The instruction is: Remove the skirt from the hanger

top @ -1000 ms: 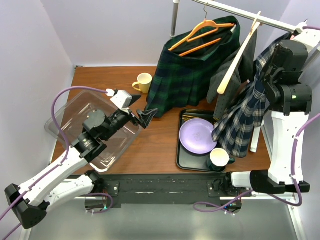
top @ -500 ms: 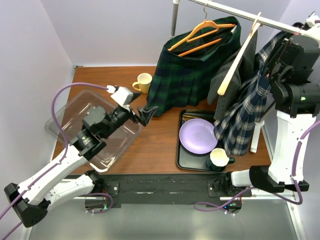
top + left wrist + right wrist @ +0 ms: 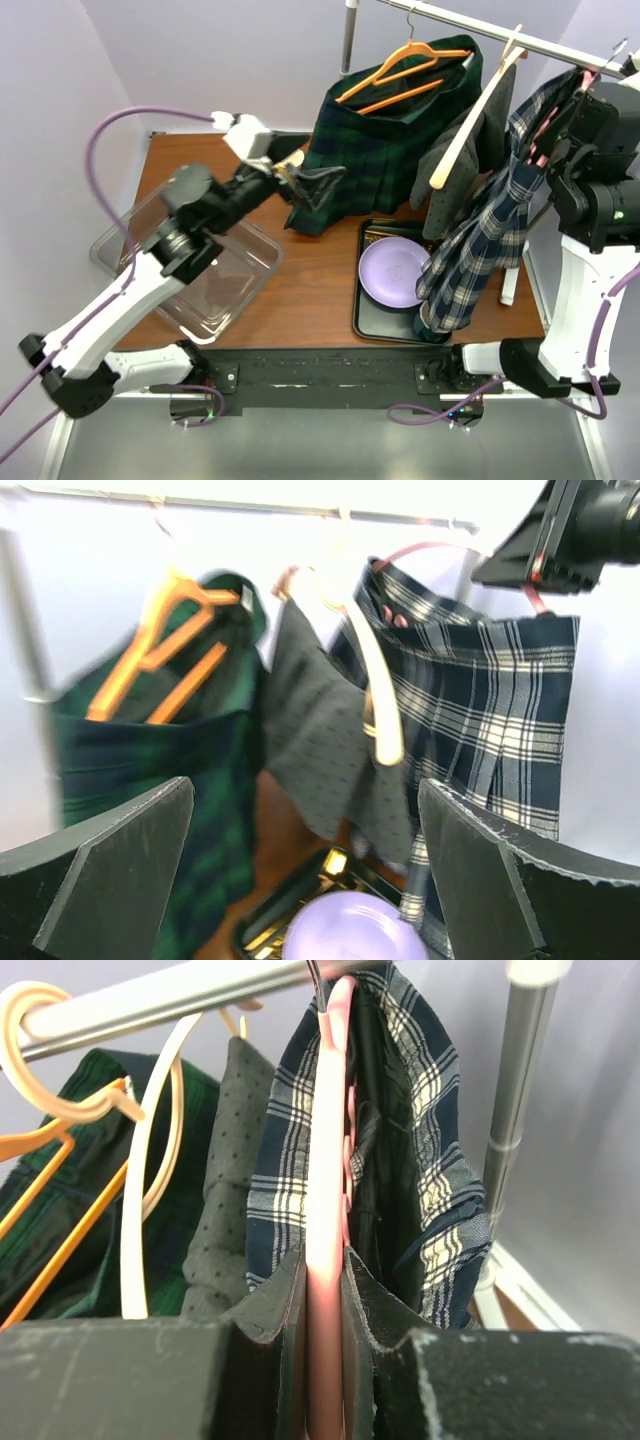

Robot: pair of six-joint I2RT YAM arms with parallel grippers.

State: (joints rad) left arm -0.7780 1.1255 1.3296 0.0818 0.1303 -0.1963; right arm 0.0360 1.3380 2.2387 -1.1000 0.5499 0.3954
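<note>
1. Rail [image 3: 480, 28] crosses the top view above both arms. The left jaws stand spread wide and hold nothing, raised off the table [image 3: 310, 290]. Just right of their tips hangs the green skirt [image 3: 380, 150] on an orange hanger [image 3: 400, 70].
2. In the same view the right jaws are up near the rail's right end, mostly hidden by the right arm [image 3: 600, 190]. The plaid skirt [image 3: 480, 240] hangs down and to their left, over the black tray [image 3: 358, 290] and purple plate [image 3: 395, 270].
3. In the left wrist view, well beyond the two wide-set fingers [image 3: 120, 870], the plaid skirt [image 3: 490, 700] hangs at right. A grey garment [image 3: 320, 750] on a cream hanger [image 3: 375, 690] is in the middle, and the green skirt is at left.
4. In the right wrist view the right jaws are clamped tight on the pink hanger [image 3: 325, 1160], whose hook reaches up to the rail straight ahead of them. The plaid skirt [image 3: 420, 1090] is draped on that hanger, with cloth on both sides of the jaws.
</note>
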